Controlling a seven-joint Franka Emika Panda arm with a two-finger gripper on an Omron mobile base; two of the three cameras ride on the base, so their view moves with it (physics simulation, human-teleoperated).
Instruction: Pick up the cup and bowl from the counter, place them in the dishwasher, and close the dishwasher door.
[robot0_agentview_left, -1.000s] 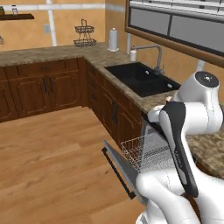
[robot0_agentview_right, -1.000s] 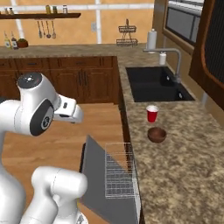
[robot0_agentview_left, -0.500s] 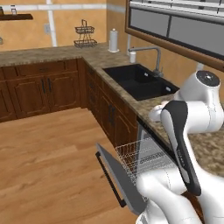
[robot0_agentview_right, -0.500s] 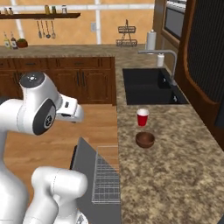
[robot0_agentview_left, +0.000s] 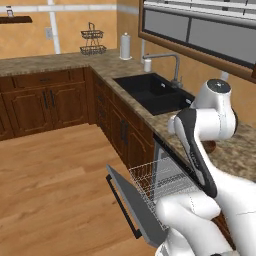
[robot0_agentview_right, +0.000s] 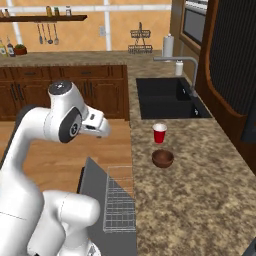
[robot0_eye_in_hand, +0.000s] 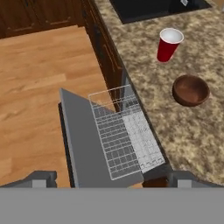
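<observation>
The red cup (robot0_agentview_right: 159, 133) (robot0_eye_in_hand: 167, 44) stands upright on the granite counter (robot0_agentview_right: 200, 200) just in front of the sink. The dark-brown bowl (robot0_agentview_right: 162, 158) (robot0_eye_in_hand: 190, 90) sits beside it, slightly nearer to me, and the two do not touch. Below the counter edge the dishwasher door (robot0_agentview_left: 132, 205) (robot0_eye_in_hand: 81, 140) hangs down and open, with the white wire rack (robot0_agentview_left: 162, 179) (robot0_eye_in_hand: 124, 135) pulled out over it. My gripper (robot0_eye_in_hand: 111, 180) hovers high above the open door, left of the cup and bowl. It is open and holds nothing.
A black sink (robot0_agentview_right: 167, 97) with a faucet (robot0_agentview_right: 187, 70) and a white canister (robot0_agentview_right: 179, 67) lies beyond the cup. Dark wooden cabinets (robot0_agentview_left: 45, 102) line the walls. Wood floor (robot0_agentview_left: 55, 180) spreads left of the open door.
The base has driven sideways toward the counter, so the whole scene has shifted in both base views. The cup and bowl stand where they were. The gripper stays open.
</observation>
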